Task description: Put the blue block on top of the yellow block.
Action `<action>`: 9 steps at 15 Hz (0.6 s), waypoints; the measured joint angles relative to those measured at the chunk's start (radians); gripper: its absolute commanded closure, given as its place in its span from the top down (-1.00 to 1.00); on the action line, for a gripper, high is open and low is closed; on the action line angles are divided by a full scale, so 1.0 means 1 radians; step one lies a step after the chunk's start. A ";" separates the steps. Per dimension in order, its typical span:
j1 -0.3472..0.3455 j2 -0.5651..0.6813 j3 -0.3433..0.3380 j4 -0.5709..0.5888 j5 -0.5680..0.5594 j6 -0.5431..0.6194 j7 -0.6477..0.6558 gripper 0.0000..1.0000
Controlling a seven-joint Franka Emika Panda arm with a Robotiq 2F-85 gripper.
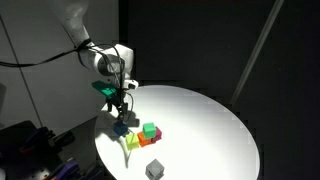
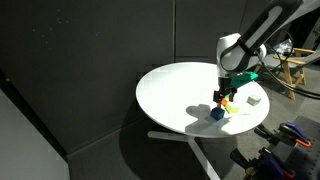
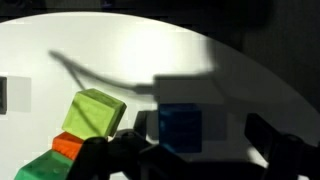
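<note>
Round white tabletop [image 1: 210,120] carrying the cubes. The hand [image 3: 190,148], spread wide and empty, hovers with the blue block [image 3: 181,127] framed between its fingers; the yellow block [image 3: 95,112] lies just beside. Blue block probably light, rigid and smooth: grip two opposite flat faces squarely.

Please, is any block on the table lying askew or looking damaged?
Nothing looks damaged. In the wrist view the yellow block sits turned at an angle to the blue block, which lies square to the camera. The grey block lies apart from the rest.
</note>
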 measured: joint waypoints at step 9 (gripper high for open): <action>0.006 0.080 -0.013 0.019 -0.002 0.090 0.017 1.00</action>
